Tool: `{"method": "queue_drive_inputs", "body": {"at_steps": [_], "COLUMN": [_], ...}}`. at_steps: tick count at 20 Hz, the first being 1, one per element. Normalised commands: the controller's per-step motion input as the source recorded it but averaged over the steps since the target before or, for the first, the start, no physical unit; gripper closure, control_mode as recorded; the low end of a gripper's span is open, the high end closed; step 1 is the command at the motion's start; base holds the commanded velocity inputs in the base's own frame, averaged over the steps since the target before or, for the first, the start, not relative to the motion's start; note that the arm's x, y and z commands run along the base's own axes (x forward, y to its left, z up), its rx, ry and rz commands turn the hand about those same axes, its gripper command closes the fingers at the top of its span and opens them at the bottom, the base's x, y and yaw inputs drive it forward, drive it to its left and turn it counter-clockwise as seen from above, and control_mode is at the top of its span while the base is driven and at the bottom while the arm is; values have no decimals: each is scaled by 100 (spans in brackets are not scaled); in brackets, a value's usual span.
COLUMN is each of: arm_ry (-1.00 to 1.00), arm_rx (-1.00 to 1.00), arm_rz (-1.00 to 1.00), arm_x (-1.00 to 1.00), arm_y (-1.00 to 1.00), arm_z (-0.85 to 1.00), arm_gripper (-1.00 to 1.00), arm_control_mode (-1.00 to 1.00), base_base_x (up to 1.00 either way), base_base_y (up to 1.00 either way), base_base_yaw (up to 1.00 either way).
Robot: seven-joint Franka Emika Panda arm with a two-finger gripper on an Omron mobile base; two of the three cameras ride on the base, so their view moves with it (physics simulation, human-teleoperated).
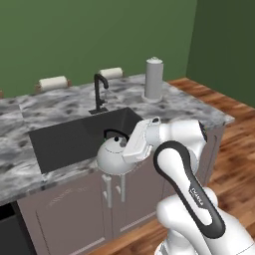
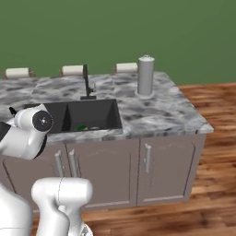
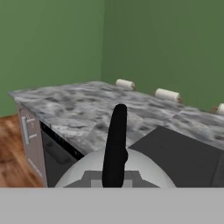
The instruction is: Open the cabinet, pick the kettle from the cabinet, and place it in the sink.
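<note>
The white-silver kettle point(image 1: 113, 158) hangs in front of the counter's front edge, level with the near rim of the black sink point(image 1: 69, 137). My gripper point(image 1: 126, 144) is shut on its black arched handle from the right. In the hand view the kettle's dome point(image 3: 144, 173) and handle point(image 3: 116, 144) lie right below the camera, with the sink basin point(image 3: 183, 157) just beyond. The mauve-brown cabinet point(image 1: 74, 214) under the sink has its two doors point(image 2: 103, 170) closed. The slim black faucet point(image 1: 99, 92) stands behind the basin point(image 2: 99, 114).
A tall grey canister point(image 1: 154, 78) stands on the marbled counter point(image 2: 152, 113) right of the sink. Paper rolls point(image 1: 53, 82) line the back edge. A small green item point(image 2: 82, 127) lies in the basin. A dark appliance front point(image 1: 10, 234) sits left of the cabinet.
</note>
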Motion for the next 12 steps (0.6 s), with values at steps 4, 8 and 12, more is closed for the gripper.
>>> {"method": "queue_drive_inputs", "body": {"at_steps": [4, 8, 12], "arm_ry": [0, 0, 0], "arm_rx": [0, 0, 0], "arm_rz": [0, 0, 0], "arm_x": [0, 0, 0], "arm_y": [0, 0, 0], "arm_z": [0, 0, 0], "arm_gripper": [100, 100, 100], "arm_control_mode": [100, 100, 100], "base_base_x": [38, 38, 38], "base_base_y": [-34, -33, -32], "base_base_yaw": [13, 14, 15]}}
